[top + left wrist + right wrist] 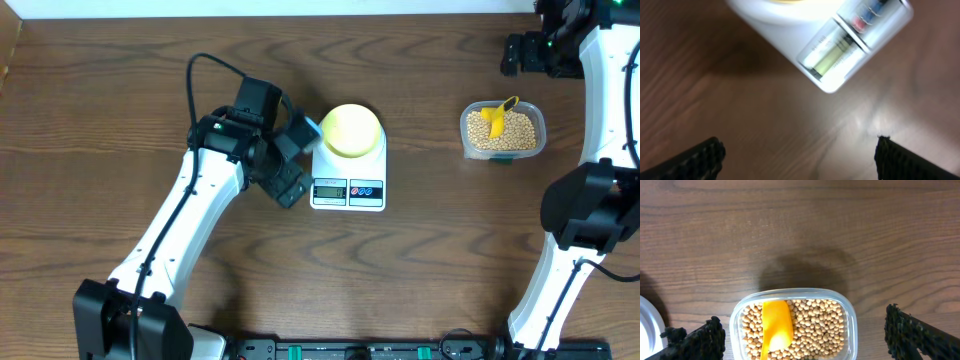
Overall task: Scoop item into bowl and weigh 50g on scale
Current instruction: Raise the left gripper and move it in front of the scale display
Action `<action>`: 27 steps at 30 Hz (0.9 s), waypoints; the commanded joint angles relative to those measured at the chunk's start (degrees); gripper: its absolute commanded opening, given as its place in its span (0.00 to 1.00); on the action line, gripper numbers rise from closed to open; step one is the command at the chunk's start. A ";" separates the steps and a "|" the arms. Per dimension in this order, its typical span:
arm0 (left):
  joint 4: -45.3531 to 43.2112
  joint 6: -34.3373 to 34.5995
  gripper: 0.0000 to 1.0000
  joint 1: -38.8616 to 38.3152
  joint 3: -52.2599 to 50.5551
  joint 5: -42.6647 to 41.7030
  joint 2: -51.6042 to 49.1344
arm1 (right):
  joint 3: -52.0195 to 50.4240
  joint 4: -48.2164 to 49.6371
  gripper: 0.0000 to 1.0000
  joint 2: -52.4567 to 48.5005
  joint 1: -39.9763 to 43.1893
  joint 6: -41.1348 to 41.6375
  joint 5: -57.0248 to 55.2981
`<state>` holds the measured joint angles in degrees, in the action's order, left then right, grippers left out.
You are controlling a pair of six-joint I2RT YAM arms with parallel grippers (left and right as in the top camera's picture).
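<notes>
The pale-yellow bowl (350, 130) sits on the white scale (348, 190), whose display and buttons face the front edge. Just left of the scale my left gripper (297, 158) is open and holds nothing. In its wrist view the scale (840, 50) lies ahead of the gripper (800, 155), with bare table between the fingers (695, 160). The beans (510, 130) fill a clear tub (535, 110) at the right, with a yellow scoop (495, 115) resting in them. My right gripper (515, 55) hangs open behind the tub. In the right wrist view the gripper (802, 335) straddles the beans (815, 330) and scoop (776, 327).
The tub's rim (790, 292) shows between the right fingers (910, 335). A white rounded edge (647, 325) shows at the left of the right wrist view. The wall edge runs along the back of the wooden table (100, 80).
</notes>
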<state>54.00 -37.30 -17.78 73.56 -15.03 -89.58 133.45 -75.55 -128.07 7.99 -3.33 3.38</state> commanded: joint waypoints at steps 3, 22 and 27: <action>2.95 -32.72 0.98 0.17 -3.91 -8.90 -0.33 | 0.24 -0.04 0.99 -0.20 -0.15 0.70 -0.02; 1.86 -39.21 0.98 1.97 -6.49 -12.70 -0.63 | 0.24 -0.04 0.99 -0.20 -0.15 0.70 -0.02; -0.96 -39.19 0.97 1.97 -6.49 -12.20 -0.63 | 0.24 -0.04 0.99 -0.20 -0.15 0.70 -0.02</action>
<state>53.82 -75.48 -16.01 67.24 -26.68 -89.58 133.45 -75.55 -128.07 7.99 -3.33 3.38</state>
